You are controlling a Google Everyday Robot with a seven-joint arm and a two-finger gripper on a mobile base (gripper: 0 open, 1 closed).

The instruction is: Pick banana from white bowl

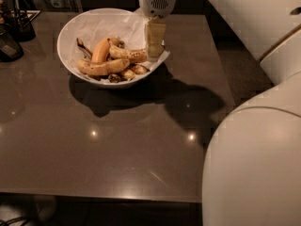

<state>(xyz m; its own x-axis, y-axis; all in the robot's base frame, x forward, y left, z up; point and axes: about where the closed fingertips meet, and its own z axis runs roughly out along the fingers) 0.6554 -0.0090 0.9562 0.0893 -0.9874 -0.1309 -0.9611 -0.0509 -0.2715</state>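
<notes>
Banana [128,55] of the task, the dull yellow one with many brown spots, is found inside the white bowl [62,51], on the side of the bowl that is nearest to the gripper [155,53]. Its long axis is laid almost level and runs from the middle of the bowl straight toward the gripper. Its near end is seen touching the gripper or hidden just behind it, and which of the two cannot be decided.

The smooth orange banana [100,51] is placed beyond the far end of it, away from the gripper. The plainer curved banana [101,68] is placed below it in the view, also farther from the gripper. The crinkled paper [117,25] is seen rising behind all of them.

The gripper is held pointing downward over the bowl's rim, at the end of the speckled banana and not over its middle. Whether it is open or closed on anything cannot be told. It is judged that a grasp would be made across the banana's long axis, and that a hold so close to the end could slip.
</notes>
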